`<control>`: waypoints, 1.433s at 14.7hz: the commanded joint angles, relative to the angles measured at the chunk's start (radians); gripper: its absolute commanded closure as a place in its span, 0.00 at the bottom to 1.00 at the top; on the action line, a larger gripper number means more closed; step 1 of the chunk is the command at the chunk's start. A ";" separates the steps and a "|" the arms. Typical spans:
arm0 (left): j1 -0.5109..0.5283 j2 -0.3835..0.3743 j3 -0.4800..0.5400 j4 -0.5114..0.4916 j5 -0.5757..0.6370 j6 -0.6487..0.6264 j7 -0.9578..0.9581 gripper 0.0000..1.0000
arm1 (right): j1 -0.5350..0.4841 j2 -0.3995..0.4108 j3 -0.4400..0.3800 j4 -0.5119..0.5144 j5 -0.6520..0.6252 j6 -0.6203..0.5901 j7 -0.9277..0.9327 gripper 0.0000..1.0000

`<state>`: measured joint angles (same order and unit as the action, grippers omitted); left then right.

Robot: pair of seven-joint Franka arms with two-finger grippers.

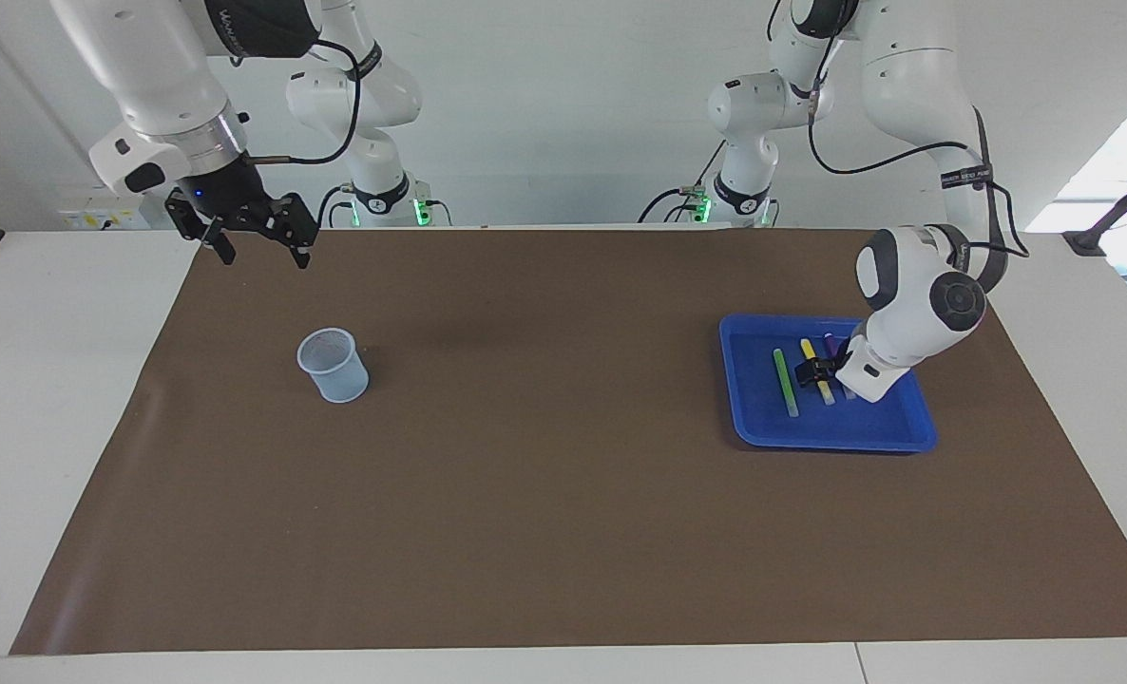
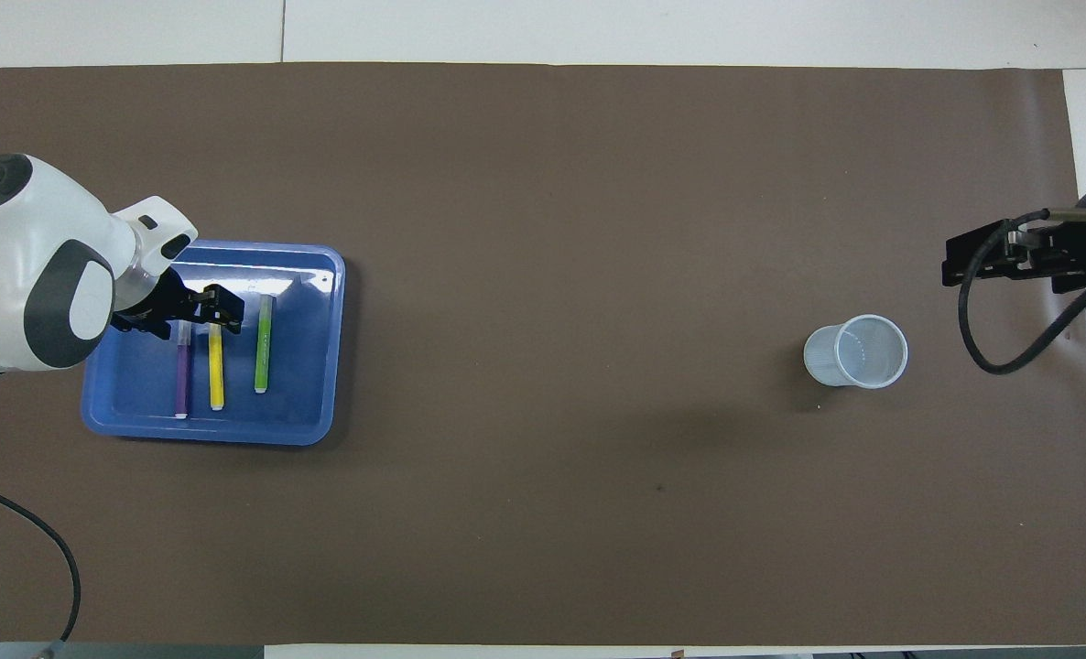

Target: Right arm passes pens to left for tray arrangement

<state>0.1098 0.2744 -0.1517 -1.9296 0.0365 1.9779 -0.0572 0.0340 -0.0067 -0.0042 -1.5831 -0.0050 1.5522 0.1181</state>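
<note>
The left gripper (image 1: 819,367) straddles the yellow pen (image 1: 818,372) in the tray (image 1: 758,418), grip unclear; the right gripper (image 1: 261,242) waits, fingers spread.

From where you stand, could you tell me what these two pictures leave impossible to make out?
- Facing view: the purple pen is mostly hidden by the left gripper and its wrist, low in the tray.
- Both views: whether that gripper's fingers are closed on the yellow pen.
- Overhead view: the right gripper is partly cut off by the edge.
- Both views: the cup looks empty, but its translucent wall blurs the bottom.
</note>
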 commanded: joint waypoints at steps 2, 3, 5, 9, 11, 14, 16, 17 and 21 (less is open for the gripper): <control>0.004 -0.092 0.003 0.116 -0.052 -0.198 -0.004 0.00 | -0.006 -0.012 -0.005 -0.021 0.019 -0.004 -0.031 0.00; 0.004 -0.110 0.003 0.151 -0.061 -0.253 -0.006 0.00 | -0.006 -0.012 -0.005 -0.023 0.019 -0.004 -0.032 0.00; -0.001 -0.164 0.003 0.193 -0.061 -0.338 -0.015 0.00 | -0.006 -0.012 -0.005 -0.021 0.019 -0.004 -0.029 0.00; 0.004 -0.320 0.006 0.190 -0.063 -0.408 -0.038 0.00 | -0.011 -0.012 -0.005 -0.021 0.019 -0.011 -0.031 0.00; 0.004 -0.381 0.009 0.184 -0.063 -0.441 -0.052 0.00 | -0.011 -0.013 -0.005 -0.021 0.019 -0.011 -0.031 0.00; -0.012 -0.403 0.015 0.188 -0.063 -0.462 -0.053 0.00 | -0.011 -0.012 -0.005 -0.021 0.019 -0.011 -0.031 0.00; -0.089 -0.385 0.070 0.228 -0.058 -0.479 -0.053 0.00 | -0.011 -0.013 -0.005 -0.021 0.019 -0.011 -0.031 0.00; -0.157 -0.374 0.131 0.262 -0.058 -0.513 -0.058 0.00 | -0.011 -0.013 -0.005 -0.021 0.019 -0.011 -0.031 0.00; -0.240 -0.299 0.210 0.445 -0.063 -0.670 -0.064 0.00 | -0.011 -0.013 -0.005 -0.021 0.019 -0.011 -0.031 0.00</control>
<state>-0.0899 -0.0792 0.0300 -1.5805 -0.0195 1.3694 -0.1041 0.0327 -0.0067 -0.0089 -1.5924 -0.0050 1.5500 0.1103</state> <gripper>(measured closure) 0.000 0.000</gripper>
